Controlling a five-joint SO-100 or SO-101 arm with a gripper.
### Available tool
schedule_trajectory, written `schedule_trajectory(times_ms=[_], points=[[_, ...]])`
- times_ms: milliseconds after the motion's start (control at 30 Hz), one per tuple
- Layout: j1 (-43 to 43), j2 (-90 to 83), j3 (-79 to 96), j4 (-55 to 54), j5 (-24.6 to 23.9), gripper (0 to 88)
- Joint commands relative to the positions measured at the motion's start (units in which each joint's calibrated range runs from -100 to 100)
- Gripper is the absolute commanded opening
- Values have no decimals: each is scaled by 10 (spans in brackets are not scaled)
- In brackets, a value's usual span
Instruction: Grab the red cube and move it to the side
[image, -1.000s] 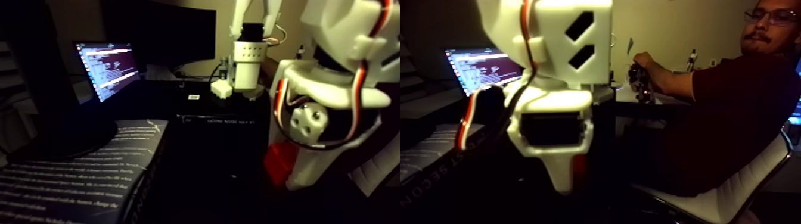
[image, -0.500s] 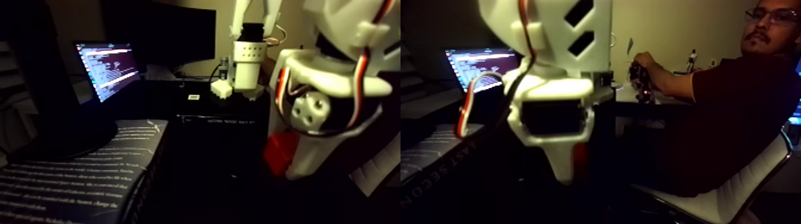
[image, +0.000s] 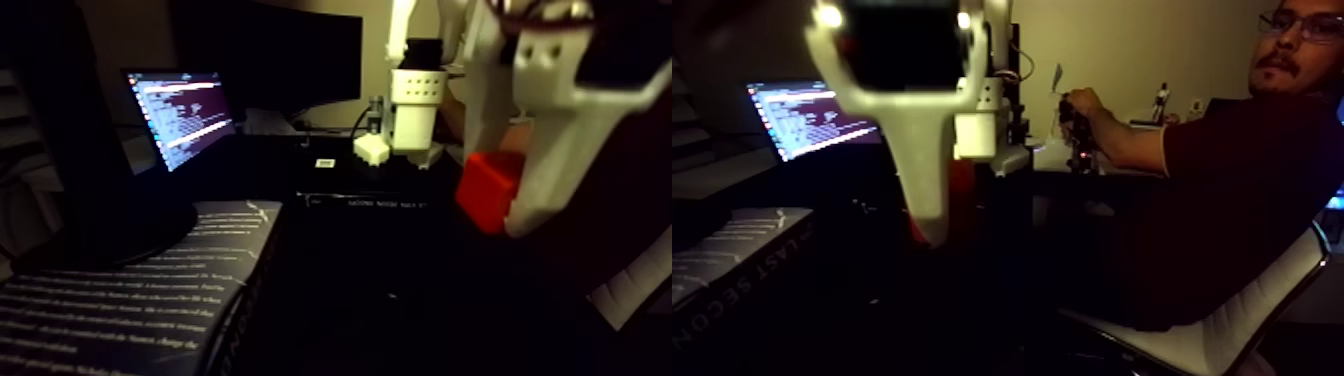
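Up close, the white claw (image: 505, 205) grips the red cube (image: 487, 190), raised right of the lit laptop (image: 180, 115)

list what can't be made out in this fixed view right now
- Far side of the red cube: covered by the white finger in the left half; in the right half only a red sliver shows.
- Second finger: not distinguishable, so the grip is unconfirmed.
- Surface under the cube: too dark.
- Laptop screen text: too small.
- Arm above the gripper: cut off by the top edge.
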Motion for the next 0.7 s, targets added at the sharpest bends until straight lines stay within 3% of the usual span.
schedule_trajectory(times_ms=[0,367,667], points=[[4,-42,-36,32,-1,125],[29,-60,-52,60,4,125],[147,-53,-56,53,61,125]])
